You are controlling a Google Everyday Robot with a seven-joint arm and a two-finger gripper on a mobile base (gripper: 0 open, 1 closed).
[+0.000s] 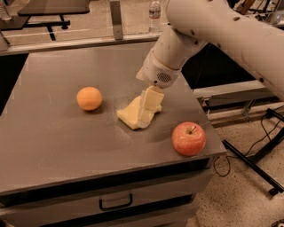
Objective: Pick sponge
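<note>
The sponge [128,116] is a pale yellow flat foam block lying on the grey table [53,142], right of centre. My gripper [147,111] hangs from the white arm [213,31] and is still a little above the sponge's right half, covering that part. The sponge's left half shows beside it.
A round orange fruit [89,98] lies left of the sponge. A red apple [189,138] sits near the table's front right corner. A drawer handle [115,203] is below the front edge. A water bottle [154,13] stands behind the table.
</note>
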